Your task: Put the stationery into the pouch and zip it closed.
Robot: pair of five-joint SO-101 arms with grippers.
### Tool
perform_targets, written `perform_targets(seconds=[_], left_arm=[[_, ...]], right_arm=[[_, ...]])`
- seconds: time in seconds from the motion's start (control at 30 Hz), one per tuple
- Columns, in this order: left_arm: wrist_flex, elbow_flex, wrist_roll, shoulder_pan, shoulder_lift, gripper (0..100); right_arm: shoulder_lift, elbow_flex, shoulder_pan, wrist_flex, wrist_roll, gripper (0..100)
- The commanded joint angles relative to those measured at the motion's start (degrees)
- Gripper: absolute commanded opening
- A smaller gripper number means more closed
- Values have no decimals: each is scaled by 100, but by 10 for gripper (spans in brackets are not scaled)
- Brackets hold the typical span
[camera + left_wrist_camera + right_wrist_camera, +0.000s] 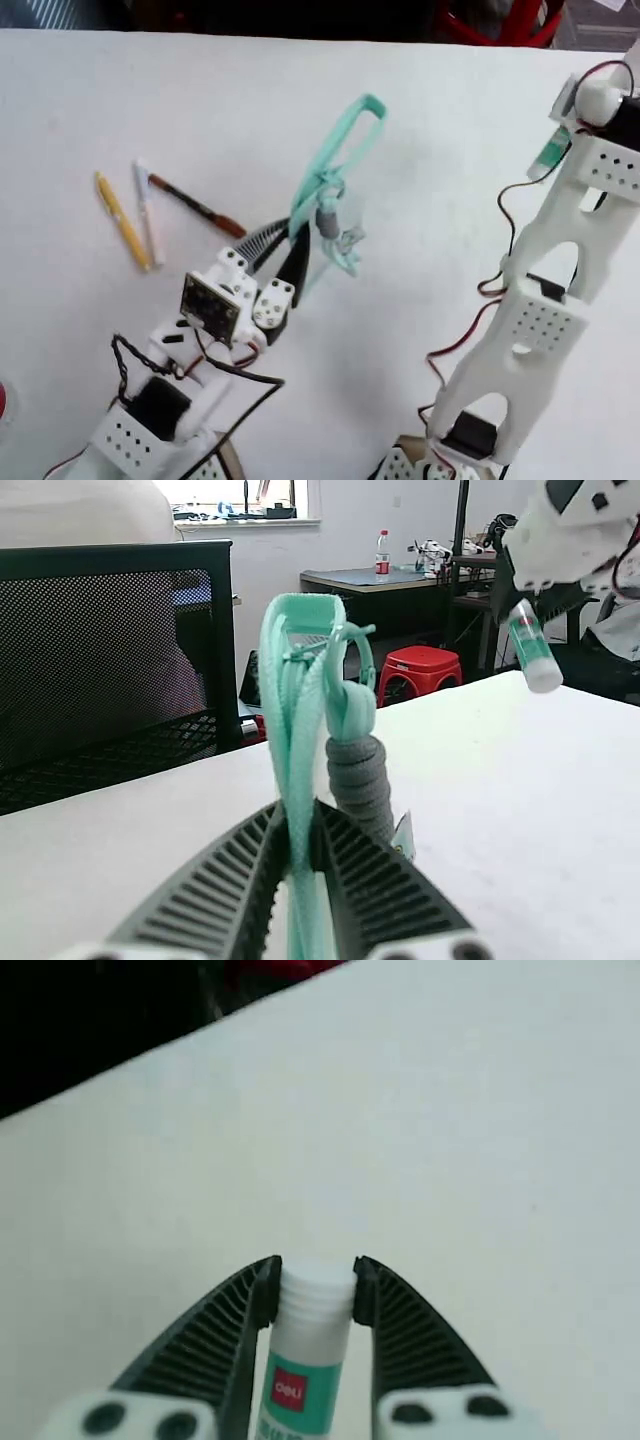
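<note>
While the left gripper (pixel 300 825) pinches the mint pouch (pixel 295 700) by one edge and holds it up on end above the table (pixel 430 130), I want its mouth turned toward the right arm before anything goes in. I cannot tell from these views whether the zip is open, so I would check that first.

The right gripper (pixel 312 1285) is clamped on the glue stick (pixel 305 1360) near its white end, raised off the table and well apart from the pouch. I would bring it across slowly and let go only once it sits inside the opening.

The left arm leans forward low from the near edge. The right arm stretches tall toward the far side. Three pens (pixel 148 210) lie on the table beside the left arm.
</note>
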Motion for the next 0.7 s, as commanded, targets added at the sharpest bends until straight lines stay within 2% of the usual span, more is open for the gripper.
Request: perform_targets(seconds=[0.0,0.33,0.67], left_arm=[[26,79,-44,-22,31,23],[26,70,-44,-22,31,23],[26,70,-44,-13,31,23]], right_arm=[[-1262,9,-426,57,-70,17],[-4382,3455,-2273,-163,-105,18],[-5877,5662,-3363,-2949,-105,18]])
